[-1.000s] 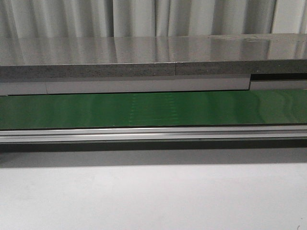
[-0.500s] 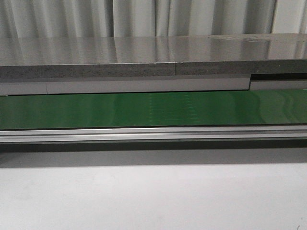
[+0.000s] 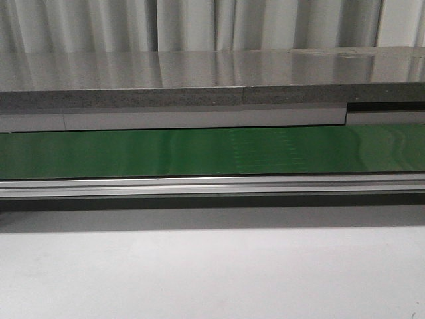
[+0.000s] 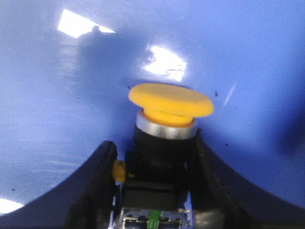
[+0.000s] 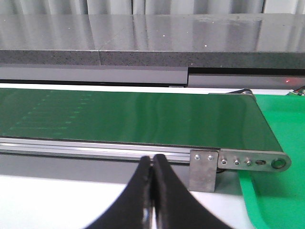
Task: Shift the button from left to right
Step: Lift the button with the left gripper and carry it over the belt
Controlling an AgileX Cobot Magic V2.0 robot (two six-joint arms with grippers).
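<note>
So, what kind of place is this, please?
Probably a factory-style test bench, not a home. A green conveyor belt runs in an aluminium frame before a grey worktop, and the left gripper holds an industrial push button over a blue surface.

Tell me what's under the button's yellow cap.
Under the cap of the button sit a silver collar and black body, flanked by the left tool's fingers. Its base is cut off below.
</note>
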